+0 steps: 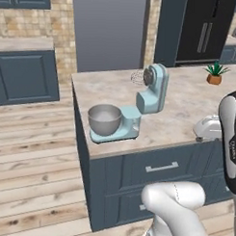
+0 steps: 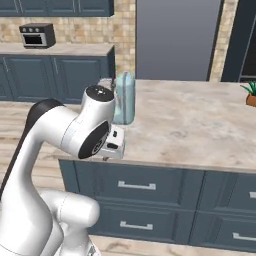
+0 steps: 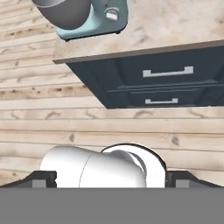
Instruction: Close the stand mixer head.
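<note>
Approach step: stand mixer head (image 1: 153, 87) tilted up, whisk (image 1: 137, 77) clear of bowl (image 1: 105, 118). Gripper (image 2: 113, 145) short of mixer, finger state indeterminable. Next: reach over head, press down.

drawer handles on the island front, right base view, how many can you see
4: upper left drawer handle, lower left drawer handle, and two cut off at the right edge, upper and lower. The arm may hide more.
</note>
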{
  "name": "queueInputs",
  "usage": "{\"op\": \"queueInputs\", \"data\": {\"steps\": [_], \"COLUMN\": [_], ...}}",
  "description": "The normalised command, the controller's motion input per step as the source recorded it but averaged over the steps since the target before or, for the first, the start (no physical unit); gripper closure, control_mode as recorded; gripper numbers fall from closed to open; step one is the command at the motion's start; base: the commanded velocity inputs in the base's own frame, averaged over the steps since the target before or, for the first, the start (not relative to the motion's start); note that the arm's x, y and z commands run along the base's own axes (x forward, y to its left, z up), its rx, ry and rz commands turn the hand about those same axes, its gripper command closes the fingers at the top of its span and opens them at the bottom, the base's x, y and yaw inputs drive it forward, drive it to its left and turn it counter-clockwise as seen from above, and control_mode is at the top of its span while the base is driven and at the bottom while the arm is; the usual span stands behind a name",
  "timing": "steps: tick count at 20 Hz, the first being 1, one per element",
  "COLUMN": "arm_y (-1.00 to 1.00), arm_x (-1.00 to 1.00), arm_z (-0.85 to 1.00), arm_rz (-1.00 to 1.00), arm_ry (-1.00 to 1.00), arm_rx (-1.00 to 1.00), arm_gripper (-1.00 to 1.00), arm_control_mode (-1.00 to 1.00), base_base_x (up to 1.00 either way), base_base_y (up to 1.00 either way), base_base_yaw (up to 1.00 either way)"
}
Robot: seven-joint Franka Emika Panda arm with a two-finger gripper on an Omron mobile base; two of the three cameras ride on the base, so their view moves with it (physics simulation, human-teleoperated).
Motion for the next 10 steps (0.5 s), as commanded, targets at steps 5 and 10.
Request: {"op": "queueInputs", "data": {"steps": [5, 10], "arm_y": [-0.09, -0.24], "arm_x": [0.02, 0.03], "arm_z": [0.00, 0.33], "arm_rz": [0.00, 0.00], "arm_ry": [0.00, 0.00], "arm_rx": [0.04, 0.12], "arm_gripper": [-1.00, -1.00], "arm_control_mode": [-1.00, -1.00], "base_base_x": [0.17, 0.00], "base_base_y": [-0.57, 0.00], "base_base_yaw": [0.00, 0.00]}}
